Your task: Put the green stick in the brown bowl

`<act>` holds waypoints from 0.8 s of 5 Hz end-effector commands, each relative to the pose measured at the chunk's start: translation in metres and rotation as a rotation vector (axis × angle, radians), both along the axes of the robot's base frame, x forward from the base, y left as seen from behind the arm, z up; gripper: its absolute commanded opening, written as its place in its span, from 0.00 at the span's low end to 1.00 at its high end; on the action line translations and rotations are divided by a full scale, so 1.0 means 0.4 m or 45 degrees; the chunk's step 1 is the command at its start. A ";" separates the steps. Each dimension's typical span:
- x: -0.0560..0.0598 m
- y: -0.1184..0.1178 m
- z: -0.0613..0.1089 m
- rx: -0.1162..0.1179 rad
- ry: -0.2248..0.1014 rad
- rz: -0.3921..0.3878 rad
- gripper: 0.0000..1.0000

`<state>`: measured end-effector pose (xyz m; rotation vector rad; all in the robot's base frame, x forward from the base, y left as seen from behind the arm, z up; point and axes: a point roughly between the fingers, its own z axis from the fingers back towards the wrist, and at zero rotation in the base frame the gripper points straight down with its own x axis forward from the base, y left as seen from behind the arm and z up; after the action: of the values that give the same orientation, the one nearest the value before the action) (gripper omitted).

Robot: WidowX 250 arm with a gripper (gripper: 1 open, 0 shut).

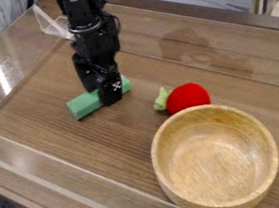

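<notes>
On the wood-grain desk, my gripper points straight down over the green stick, and my own dark body hides the stick's middle, so only its left end and a sliver at the right show. My fingertips are lost against that dark mass; I read the jaws as spread wide, set down around the stick, but whether they touch it I cannot tell. Nothing is lifted: the stick lies flat on the desk. It is a small, pale green, matte block, elongated, lying across the desk's grain.

Just to its right sits a red round toy with green leaves on its left side. Near the front right stands the brown bowl, wide, thick-rimmed, grain visible, its inside bare. The red toy lies between stick and bowl. A clear wall rims the desk; its glare blurs the far left corner.
</notes>
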<state>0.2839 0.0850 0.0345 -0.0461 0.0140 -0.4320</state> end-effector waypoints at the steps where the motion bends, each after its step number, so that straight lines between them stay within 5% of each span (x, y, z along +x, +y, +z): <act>1: 0.021 -0.002 0.007 0.011 -0.039 0.017 1.00; 3: 0.031 -0.026 -0.013 -0.010 -0.027 0.068 1.00; 4: 0.036 -0.033 -0.016 -0.017 -0.020 0.095 0.00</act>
<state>0.2900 0.0727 0.0199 -0.0690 0.0239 -0.3480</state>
